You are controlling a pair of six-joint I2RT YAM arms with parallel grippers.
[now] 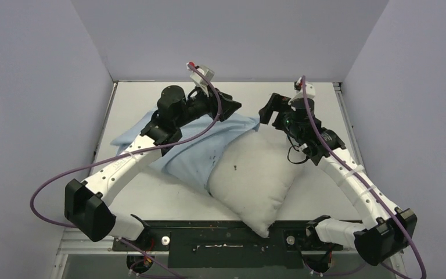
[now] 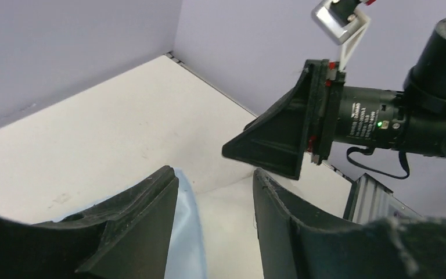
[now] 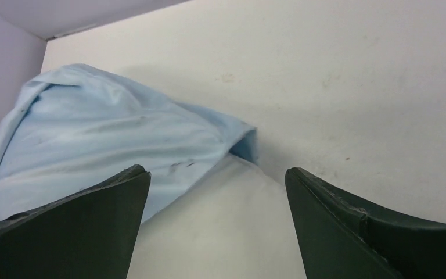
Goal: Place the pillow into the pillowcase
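Pale lilac walls [image 1: 226,35] box in a white worktop [image 1: 168,200]. You're barely into this one imo: the pillow [image 1: 255,174] lies diagonally mid-worktop with only its far left end tucked into the mouth of the pillowcase [image 1: 189,163]. The rest is bare, right down to the near edge. Left gripper [image 1: 227,107] and right gripper [image 1: 269,110] hover over the far end, fingers spread on both, holding nothing. The right wrist's label [image 2: 360,119] has tiny white print, too small to read.
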